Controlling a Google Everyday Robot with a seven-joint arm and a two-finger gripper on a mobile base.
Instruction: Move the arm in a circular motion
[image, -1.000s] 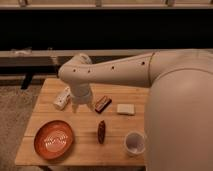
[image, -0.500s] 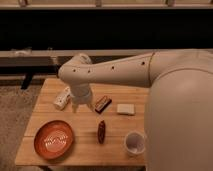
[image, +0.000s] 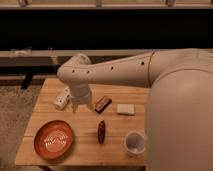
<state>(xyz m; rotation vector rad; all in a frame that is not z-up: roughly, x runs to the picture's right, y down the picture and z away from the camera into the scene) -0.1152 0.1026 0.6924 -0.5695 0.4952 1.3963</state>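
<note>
The large cream-white arm (image: 125, 70) reaches in from the right across the wooden table (image: 50, 85), with small dark screw holes along its tube. Its rounded joint (image: 72, 70) hangs over the table's back left part. From there a short segment drops down to the gripper (image: 80, 106), which hangs well above the tabletop between a small white bottle (image: 62, 98) and a brown bar (image: 102, 104).
An orange plate (image: 53, 139) lies at the front left. A dark brown oblong item (image: 101, 131) lies mid-front, a clear cup (image: 134, 142) at the front right, a pale block (image: 125, 109) mid-right. A dark bench or ledge (image: 30, 55) runs behind the table.
</note>
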